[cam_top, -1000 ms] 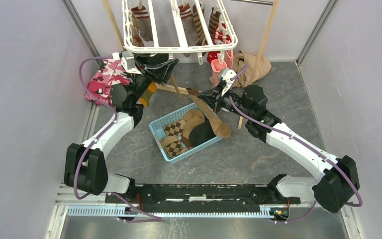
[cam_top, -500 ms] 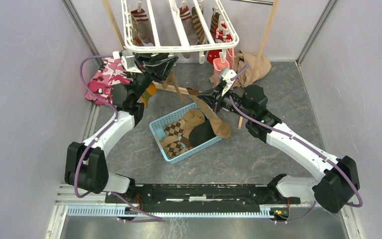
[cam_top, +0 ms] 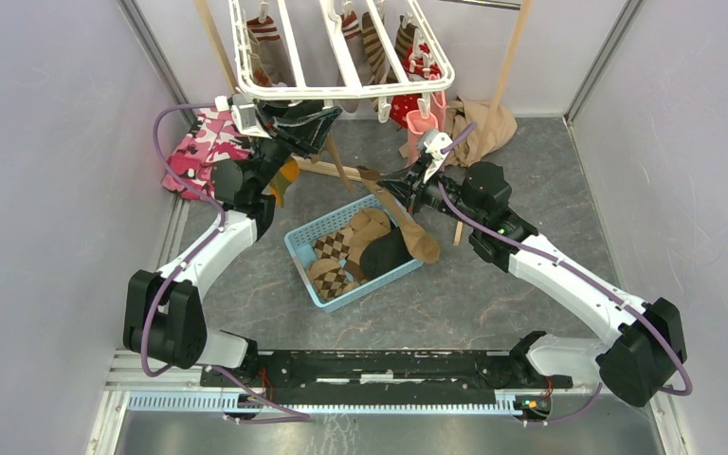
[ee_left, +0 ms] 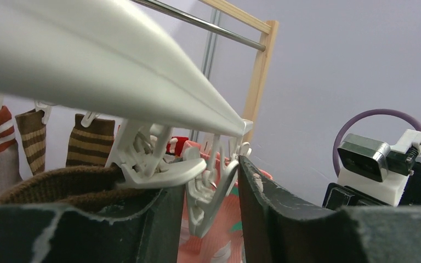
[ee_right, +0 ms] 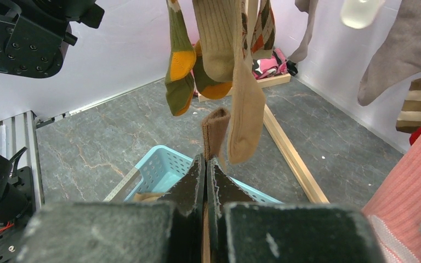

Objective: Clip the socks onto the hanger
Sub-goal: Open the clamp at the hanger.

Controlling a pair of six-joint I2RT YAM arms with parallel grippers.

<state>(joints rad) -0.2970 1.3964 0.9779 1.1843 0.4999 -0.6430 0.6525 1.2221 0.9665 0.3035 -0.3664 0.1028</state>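
Above the grey table, raised left fingers gape round a clip; right fingers pinch a tan sock.

On my top feed both arms wear the same livery: the left arm and the right arm have white link shells between chunky black joint housings. Both are bolted to a black base rail along the bottom of the frame. A purple cable loops off the left arm at upper left, and its twin trails along the right arm. A small white camera block sits near the wrist. On the left gripper the fingers are black with chipped, whitish edges. At the upper left of the right wrist view, a black housing shows small round screws.
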